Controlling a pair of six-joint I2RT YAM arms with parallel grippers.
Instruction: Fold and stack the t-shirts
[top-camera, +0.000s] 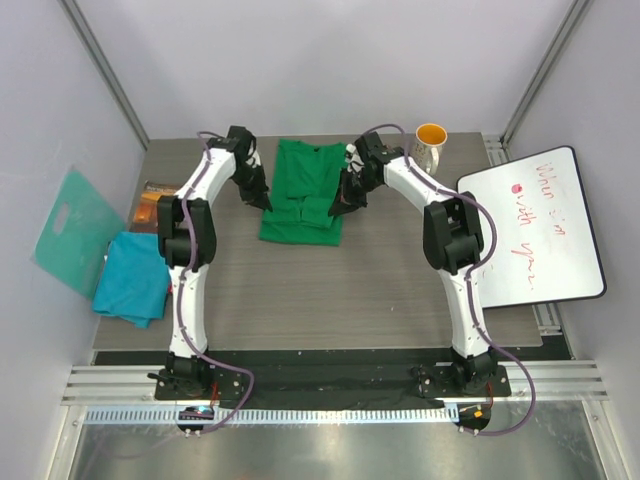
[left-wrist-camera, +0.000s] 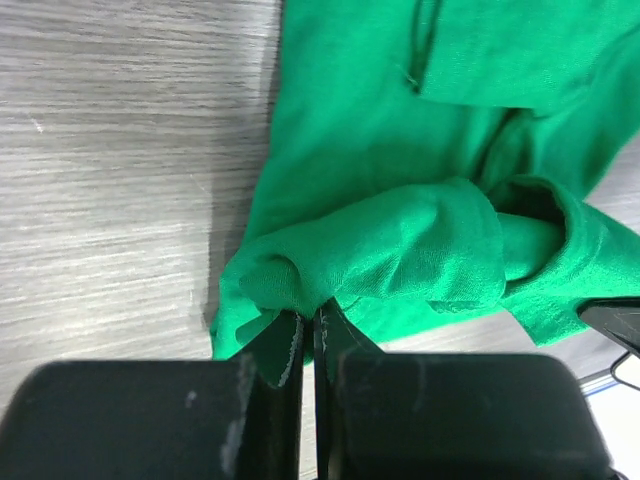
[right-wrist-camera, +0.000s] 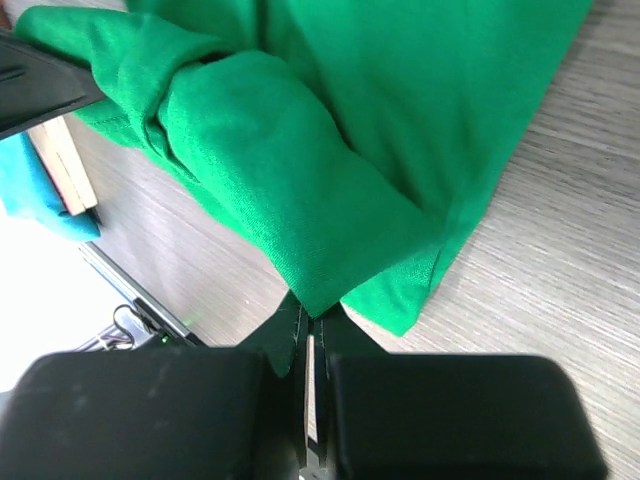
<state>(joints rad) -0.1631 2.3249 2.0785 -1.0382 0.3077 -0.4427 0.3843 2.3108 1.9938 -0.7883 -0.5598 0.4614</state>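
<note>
Pinching the bright green short-sleeved cloth t-shirt (top-camera: 300, 175) from both sides, the two arms reach over the far middle of the grey wood-grain table (top-camera: 330, 290). The left gripper (left-wrist-camera: 308, 322) has its black fingers pressed together on a bunched fold at the shirt's near left edge, with only a thin sliver of cloth between them. The right gripper (right-wrist-camera: 312, 322) is likewise clamped tight on a pointed corner of doubled fabric at the near right edge. Between the two grips the near hem is gathered into a loose roll, raised a little off the surface, while the far part of the shirt lies flat on the table with its collar toward the back wall.

The second shirt, teal-blue soft cloth (top-camera: 133, 280), sits folded at the table's left edge, well apart from the green one and untouched. Just behind it lies a flat orange packet (top-camera: 150, 207), and a stiff teal board with a handle hole (top-camera: 70, 235) leans beside it, off the table. At the far right corner stands a white mug with an orange inside (top-camera: 430, 145); near it, a white board with handwriting (top-camera: 535, 230) rests along the right side.
</note>
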